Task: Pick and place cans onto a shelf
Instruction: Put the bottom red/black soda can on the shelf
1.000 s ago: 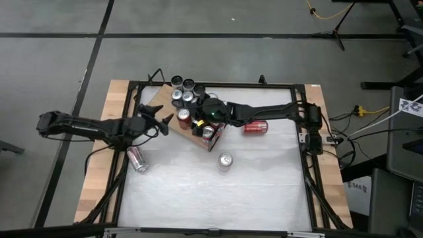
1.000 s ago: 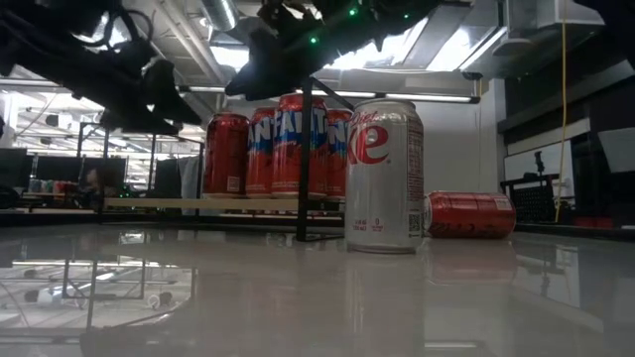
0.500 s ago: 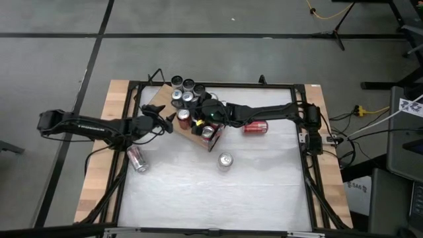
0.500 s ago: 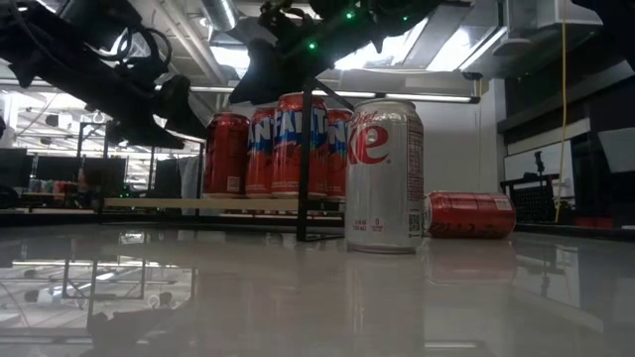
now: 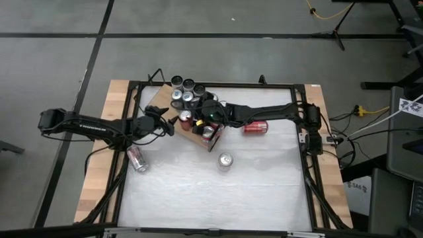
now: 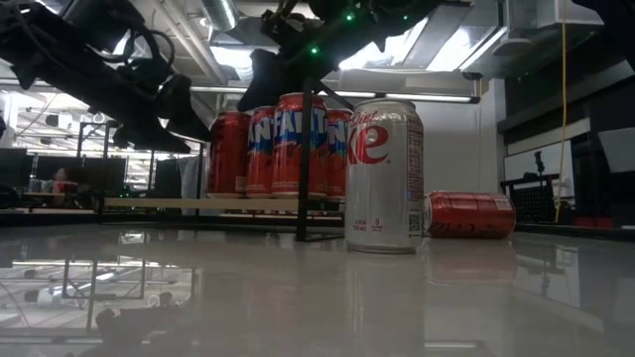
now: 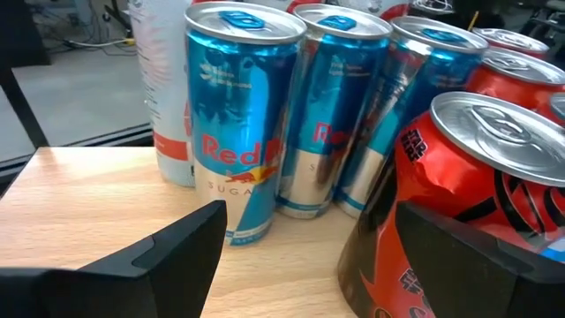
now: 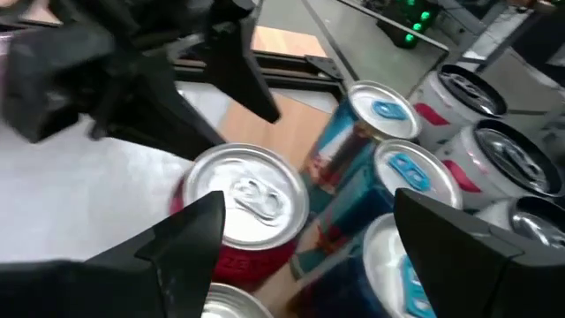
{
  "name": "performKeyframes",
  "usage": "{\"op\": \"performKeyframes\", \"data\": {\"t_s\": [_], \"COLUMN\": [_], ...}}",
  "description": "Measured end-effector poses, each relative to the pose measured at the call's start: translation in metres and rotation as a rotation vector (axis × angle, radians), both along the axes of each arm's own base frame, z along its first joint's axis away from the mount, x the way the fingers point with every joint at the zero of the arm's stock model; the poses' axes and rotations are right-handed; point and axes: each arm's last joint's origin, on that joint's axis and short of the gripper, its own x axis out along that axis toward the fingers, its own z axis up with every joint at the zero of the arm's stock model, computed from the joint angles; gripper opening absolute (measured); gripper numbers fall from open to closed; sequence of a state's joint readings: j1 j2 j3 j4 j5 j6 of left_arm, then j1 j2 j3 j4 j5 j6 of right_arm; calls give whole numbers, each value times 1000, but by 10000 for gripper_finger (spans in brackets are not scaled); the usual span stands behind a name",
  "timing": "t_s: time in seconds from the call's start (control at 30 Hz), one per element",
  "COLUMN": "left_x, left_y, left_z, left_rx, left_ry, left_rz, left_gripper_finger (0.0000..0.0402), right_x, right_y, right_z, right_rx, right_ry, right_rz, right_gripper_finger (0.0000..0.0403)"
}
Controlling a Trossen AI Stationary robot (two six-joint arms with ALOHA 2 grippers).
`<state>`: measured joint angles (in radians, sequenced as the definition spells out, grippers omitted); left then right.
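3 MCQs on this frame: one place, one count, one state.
1. Where is the upright silver can?
A. On the shelf
B. On the white tabletop, clear of the shelf
C. In the right gripper

2. How many cans are off the shelf?
A. One
B. Six
C. Three

3. What is the left gripper doing?
A. Open, at the shelf's cans
B. Shut on the silver can
C. Shut on a can lying on the table

Answers:
1. B: the silver can stands alone on the tabletop, apart from the shelf.
2. C: besides the silver one, a red can and a pale can lie on their sides.
3. A: the left gripper has its fingers spread wide at the shelf edge. The right gripper hangs over the shelf's cans.
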<state>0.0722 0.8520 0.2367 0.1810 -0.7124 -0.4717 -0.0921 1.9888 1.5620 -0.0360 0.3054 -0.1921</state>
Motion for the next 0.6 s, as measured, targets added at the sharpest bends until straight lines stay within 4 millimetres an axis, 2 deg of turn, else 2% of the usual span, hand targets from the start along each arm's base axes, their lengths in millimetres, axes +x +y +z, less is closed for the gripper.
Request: {"op": "performKeyframes", "data": {"t_s": [0.6], "left_x": [1], "left_y": [-10], "left_z": [0], "left_rx": [15], "left_ry": [9], "left_rz": [-47], "left_gripper_finger": [330], "right_x": [-1], "right_y": [-1], "right_z": [-1], "right_rx": [-7], "right_ry": [18], "right_rz": [-18], "right_gripper_finger": [319]}}
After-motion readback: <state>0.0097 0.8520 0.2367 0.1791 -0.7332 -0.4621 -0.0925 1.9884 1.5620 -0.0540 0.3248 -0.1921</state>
